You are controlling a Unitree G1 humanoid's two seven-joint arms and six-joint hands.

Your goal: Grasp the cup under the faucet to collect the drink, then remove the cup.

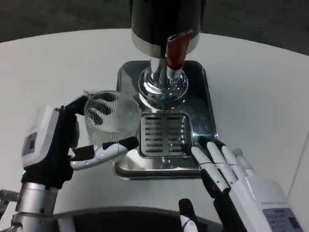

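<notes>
Ribbed clear cup point(112, 117) grasped in left robot hand point(72, 145), left of drip grate point(165, 135); right robot hand point(227, 174) released.

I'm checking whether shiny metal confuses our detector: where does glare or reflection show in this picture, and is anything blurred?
Head view: bright highlights sit on the chrome dispenser base and the steel tray; the ribbed clear cup, held by the left hand, looks hazy; the right hand is slightly soft.
</notes>
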